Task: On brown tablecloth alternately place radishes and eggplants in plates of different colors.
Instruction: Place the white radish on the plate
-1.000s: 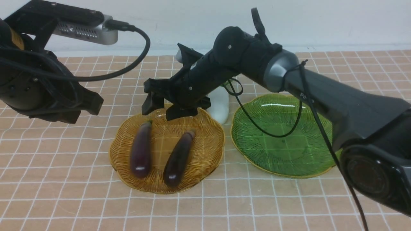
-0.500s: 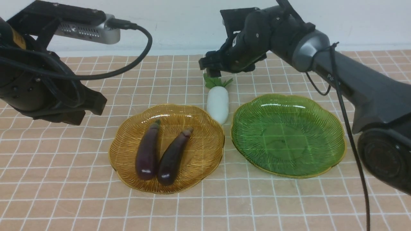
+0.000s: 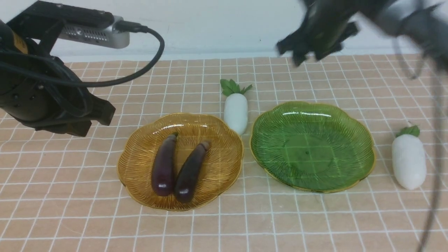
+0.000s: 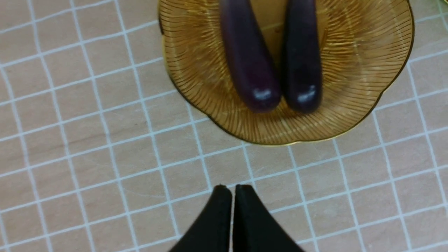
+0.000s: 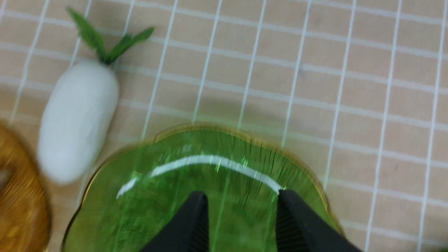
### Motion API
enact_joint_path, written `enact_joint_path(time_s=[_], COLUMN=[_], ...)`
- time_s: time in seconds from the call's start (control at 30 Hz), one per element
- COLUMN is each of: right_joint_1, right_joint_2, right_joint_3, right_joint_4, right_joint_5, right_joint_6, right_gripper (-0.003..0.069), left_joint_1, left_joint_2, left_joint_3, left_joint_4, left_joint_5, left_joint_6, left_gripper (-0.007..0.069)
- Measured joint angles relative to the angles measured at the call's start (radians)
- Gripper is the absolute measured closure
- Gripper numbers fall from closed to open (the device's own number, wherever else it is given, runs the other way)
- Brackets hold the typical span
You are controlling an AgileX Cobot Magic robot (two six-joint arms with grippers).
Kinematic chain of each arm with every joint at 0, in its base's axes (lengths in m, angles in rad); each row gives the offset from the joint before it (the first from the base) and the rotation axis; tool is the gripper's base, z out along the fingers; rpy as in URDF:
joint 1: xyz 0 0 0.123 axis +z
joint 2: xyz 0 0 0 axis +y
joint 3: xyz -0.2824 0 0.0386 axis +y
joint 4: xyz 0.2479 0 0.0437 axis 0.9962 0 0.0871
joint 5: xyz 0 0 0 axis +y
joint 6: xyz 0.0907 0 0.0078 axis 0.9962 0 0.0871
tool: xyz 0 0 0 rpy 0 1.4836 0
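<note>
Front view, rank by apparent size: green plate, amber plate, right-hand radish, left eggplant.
1. green plate and amber plate: look alike, no ranking.
2. right-hand radish: plumper.
3. left eggplant: about as long, much slimmer.

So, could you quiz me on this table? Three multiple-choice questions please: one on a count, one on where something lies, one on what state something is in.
1. How many radishes lie on the brown tablecloth?
A two
B one
C four

2. Of the amber plate and the green plate, which holds the eggplants?
A green
B amber
C neither

3. The left tool is:
A wide open
B shut on a radish
C shut and empty

Answers:
1 A: one lies behind the gap between the plates, one to the right of the green plate.
2 B: both lie side by side in it.
3 C: its tips meet with nothing between them.
</note>
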Motion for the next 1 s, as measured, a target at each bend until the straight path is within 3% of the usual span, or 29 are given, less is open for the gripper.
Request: enact_joint_path(time_s=[0.13, 0.43, 0.57, 0.7, 0.9, 1.0], right_joint_1=[-0.032, -0.027, 0.011, 0.121, 0.232, 0.236], right_joint_2=[-0.062, -0.066, -0.066, -0.069, -0.135, -0.235], right_joint_3=[0.101, 0.141, 0.141, 0.135, 0.089, 0.087], right_joint_4=[0.132, 0.314, 0.457, 0.571, 0.614, 0.515], right_joint_5=[0.007, 0.009, 0.006, 0.002, 0.003, 0.005], right_joint_6=[-0.089, -0.099, -0.107, -0.145, -0.172, -0.165], right_gripper=[0.0436, 0.0445, 0.044, 0.0384, 0.03, 0.0298], left_joint_1=[-0.004, -0.008, -0.008, -0.009, -0.009, -0.01], left_joint_2=[0.074, 0.159, 0.159, 0.159, 0.159, 0.159], left_joint_3=[0.0, 0.0, 0.0, 0.0, 0.0, 0.0], left_joint_4=[-0.018, -0.023, -0.023, -0.023, -0.023, -0.023], left_joint_5=[-0.055, -0.064, -0.053, -0.03, -0.003, -0.003], left_joint_6=[0.006, 0.019, 0.019, 0.02, 0.02, 0.02], left_gripper=[0.0628, 0.0628, 0.0628, 0.0628, 0.0628, 0.0628])
